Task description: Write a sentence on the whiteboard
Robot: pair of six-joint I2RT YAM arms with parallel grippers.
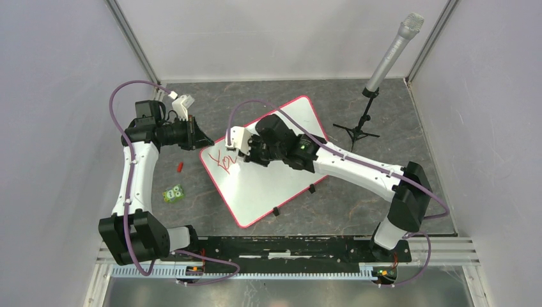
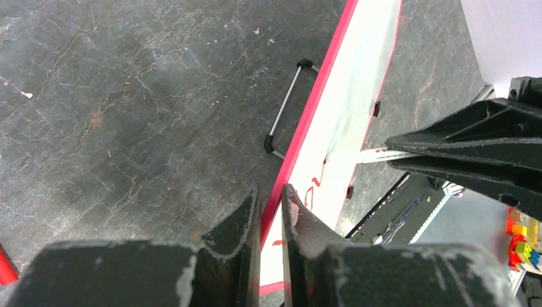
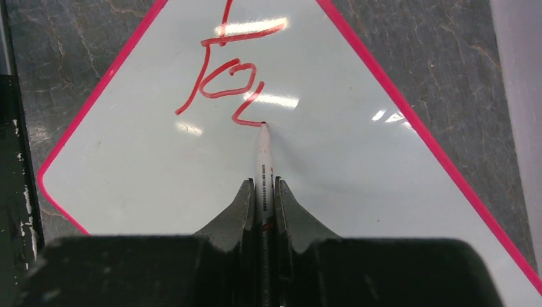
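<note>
The whiteboard point(image 1: 268, 185) lies tilted on the dark table, white with a thin pink-red frame. Red writing, the start of the sentence point(image 1: 225, 160), sits near its left corner and reads "Yo" plus part of a letter point(image 3: 227, 77). My right gripper point(image 3: 264, 182) is shut on a white marker point(image 3: 263, 160), whose tip touches the board point(image 3: 160, 166) at the end of the last red stroke. My left gripper point(image 2: 271, 192) is shut on the board's pink-red edge point(image 2: 307, 121) at the left corner point(image 1: 203, 141). Red strokes point(image 2: 311, 185) show just beyond its fingers.
A grey microphone point(image 1: 390, 54) on a black tripod point(image 1: 358, 131) stands at the back right. A small red cap point(image 1: 180, 167) and a green block point(image 1: 172, 193) lie left of the board. Two black clips point(image 1: 311, 188) sit on its near edge. Walls enclose the table.
</note>
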